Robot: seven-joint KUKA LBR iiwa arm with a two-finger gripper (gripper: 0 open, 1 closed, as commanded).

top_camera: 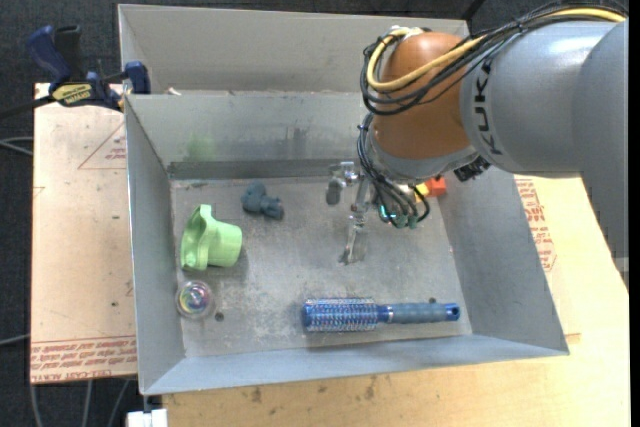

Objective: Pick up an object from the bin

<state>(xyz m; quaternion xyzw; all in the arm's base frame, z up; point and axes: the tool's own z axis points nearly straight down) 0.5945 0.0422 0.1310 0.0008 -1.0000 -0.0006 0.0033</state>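
end effector (349, 253): hangs tip-down over bare floor, just past the brush's bristle head toward the back wall. Nothing shows in it, and I cannot tell whether it is set wide or narrow.
brush (380, 315): blue, flat along the front wall, with the handle toward the arm's side. It is the thing nearest the end effector, so I judge it the likeliest pick.
toy (262, 201): small, grey-blue and lumpy, well beyond the brush head, close under the back wall.
cup (210, 240): green, tipped on its side, well apart from the brush on the side away from its handle.
ball (195, 298): small and clear, level with the brush, past its bristle end, just beside the cup.
bin (148, 245): its sloped walls send loose things down to the flat floor. Each thing lies singly there, but the cup and ball are close together by the wall opposite the arm, with little free room on that side.
arm (560, 95): comes in over the wall nearest the brush's handle end.
stage: nothing is lifted yet, so the pick looks still to be made.
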